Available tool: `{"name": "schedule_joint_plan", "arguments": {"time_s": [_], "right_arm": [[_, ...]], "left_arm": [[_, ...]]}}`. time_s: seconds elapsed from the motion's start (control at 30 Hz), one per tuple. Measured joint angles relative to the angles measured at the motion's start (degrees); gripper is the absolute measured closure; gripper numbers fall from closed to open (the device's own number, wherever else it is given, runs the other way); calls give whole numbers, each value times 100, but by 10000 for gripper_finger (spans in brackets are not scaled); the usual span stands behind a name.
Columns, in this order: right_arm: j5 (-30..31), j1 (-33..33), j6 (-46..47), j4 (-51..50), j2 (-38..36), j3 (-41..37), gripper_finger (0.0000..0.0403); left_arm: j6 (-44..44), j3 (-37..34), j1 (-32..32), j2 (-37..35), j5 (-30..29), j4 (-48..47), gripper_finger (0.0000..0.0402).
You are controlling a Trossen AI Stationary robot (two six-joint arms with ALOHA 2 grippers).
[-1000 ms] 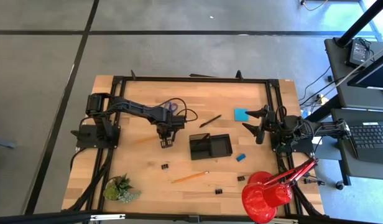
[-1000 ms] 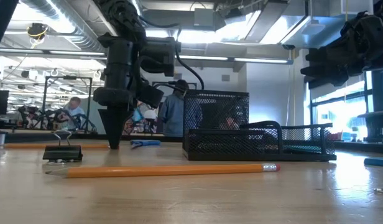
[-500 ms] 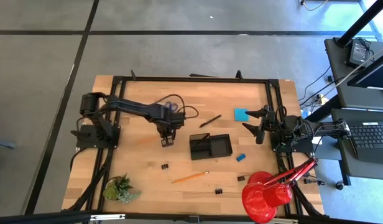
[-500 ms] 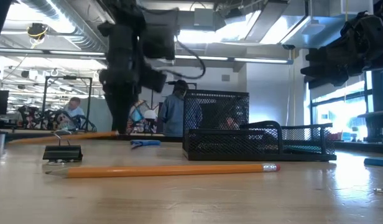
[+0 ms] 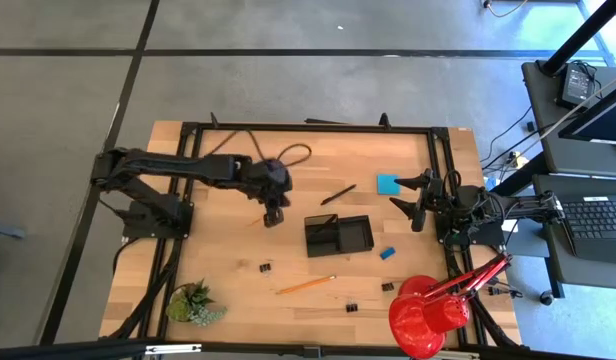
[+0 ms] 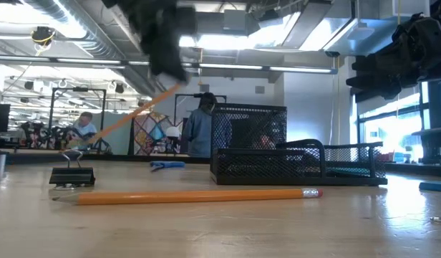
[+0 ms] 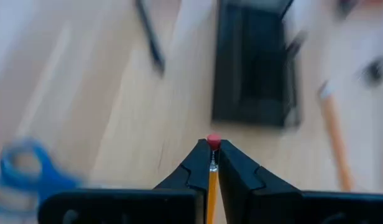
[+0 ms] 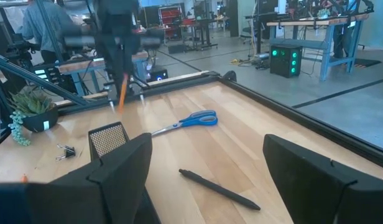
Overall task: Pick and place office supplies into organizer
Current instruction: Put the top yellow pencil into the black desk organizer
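My left gripper [image 5: 274, 216] hangs above the table just left of the black organizer [image 5: 338, 235], shut on an orange pencil [image 6: 120, 118]. Blue-handled scissors [image 8: 191, 119] lie beyond it, partly under the arm in the high view. A black pen [image 5: 338, 194], a blue note pad [image 5: 388, 184] and a blue eraser [image 5: 388, 253] lie flat around the organizer. A second pencil [image 5: 306, 285] and binder clips [image 5: 266, 268] lie nearer the front. My right gripper [image 8: 204, 180] waits open at the table's right side. My left gripper pinches the pencil between its two fingertips [image 7: 198, 163] close to the eraser end [image 7: 212, 140], which pokes out just past them. The fingers come from above. The pencil is lifted clear and slants down from the gripper, its free end [image 6: 66, 145] lowest.
A red desk lamp [image 5: 428, 310] stands at the front right corner and a small green plant [image 5: 195, 303] at the front left. Two more binder clips [image 5: 353, 305] lie near the lamp. A black frame [image 5: 308, 127] runs around the table. People stand in the room behind.
My left gripper has risen from the table and moved a little toward the far edge and the organizer, its arm swinging out. The pencil that lay flat on the wood has come up with it, lifted clear and now slanting below the gripper.
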Motion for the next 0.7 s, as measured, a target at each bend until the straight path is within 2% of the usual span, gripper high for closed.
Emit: {"name": "schedule_joint_plan", "arguments": {"time_s": [0.1, 0.33, 0.7], "right_arm": [[-1, 0, 2, 0, 0, 1, 92], [-2, -1, 24, 2, 0, 1, 92], [-2, -2, 19, 2, -1, 1, 92]], "left_arm": [[314, 6, 0, -193, 99, 663, 386], [529, 9, 118, -243, 890, 2011, 386], [765, 11, 227, -243, 886, 3024, 386]]}}
